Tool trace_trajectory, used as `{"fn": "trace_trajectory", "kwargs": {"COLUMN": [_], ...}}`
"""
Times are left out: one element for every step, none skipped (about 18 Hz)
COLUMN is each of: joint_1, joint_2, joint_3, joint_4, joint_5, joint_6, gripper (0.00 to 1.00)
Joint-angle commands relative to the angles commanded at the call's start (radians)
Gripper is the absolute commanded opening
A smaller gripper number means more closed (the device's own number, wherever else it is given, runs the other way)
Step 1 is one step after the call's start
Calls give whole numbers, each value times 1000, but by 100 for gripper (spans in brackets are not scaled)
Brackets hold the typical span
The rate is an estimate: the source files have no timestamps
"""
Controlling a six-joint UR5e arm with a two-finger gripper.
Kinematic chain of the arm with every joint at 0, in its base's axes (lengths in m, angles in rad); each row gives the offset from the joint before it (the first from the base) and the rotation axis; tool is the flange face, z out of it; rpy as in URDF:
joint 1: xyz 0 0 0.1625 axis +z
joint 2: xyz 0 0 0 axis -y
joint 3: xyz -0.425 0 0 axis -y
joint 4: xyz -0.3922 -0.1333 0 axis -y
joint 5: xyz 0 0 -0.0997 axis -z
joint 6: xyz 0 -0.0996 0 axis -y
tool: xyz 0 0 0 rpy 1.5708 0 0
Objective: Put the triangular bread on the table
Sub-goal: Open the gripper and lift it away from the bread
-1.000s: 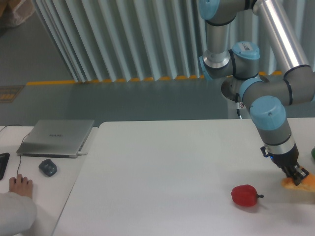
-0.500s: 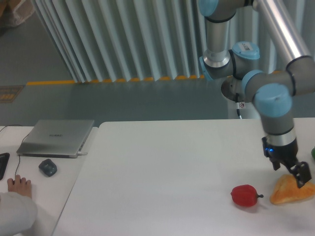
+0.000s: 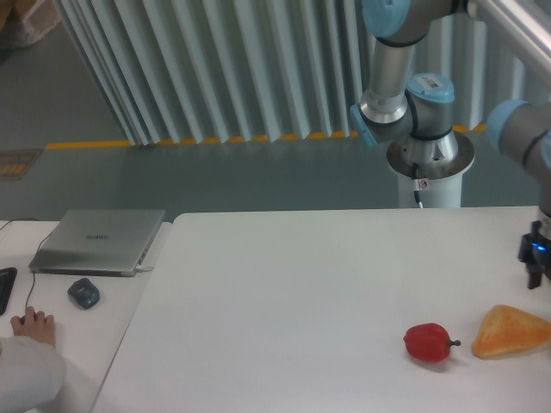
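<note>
Camera: the golden-orange triangular bread wedge (image 3: 508,332) lies free on the white surface (image 3: 284,292), seemingly light and crushable, best pinched across its flanks; the hand (image 3: 534,274), at its one o'clock, is cropped, so its opening cannot be told.

Even, cool, diffuse light; faint shadows under red pepper (image 3: 428,342) and triangular bread (image 3: 510,332). Bench (image 3: 284,292) near washed out. Overall soft, low-res.

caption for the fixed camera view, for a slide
Triangular bread lies on the white table beside a red pepper, gripper clear above.
</note>
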Motion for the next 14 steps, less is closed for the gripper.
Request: {"fn": "trace_trajectory", "kwargs": {"joint_1": [-2,-3,-3,-2,-2,-2,-2,-2,-2,-2,-2,-3,-3,-3], "joint_2": [-3,-3,-2,0,0,0,0,1,1,1,1,1,1,1], "joint_3": [2,2,5,8,11,14,14,11,11,11,11,9,8,8], "joint_4": [0,2,2,3,2,2,0,0,0,0,0,0,2,2], "joint_5": [23,34,34,37,37,36,36,36,36,36,34,32,28,26], "joint_6": [0,0,0,0,0,0,0,0,0,0,0,0,-2,-2], "gripper": [100,100,100,100,100,100,100,100,100,100,100,100,100,100]}}
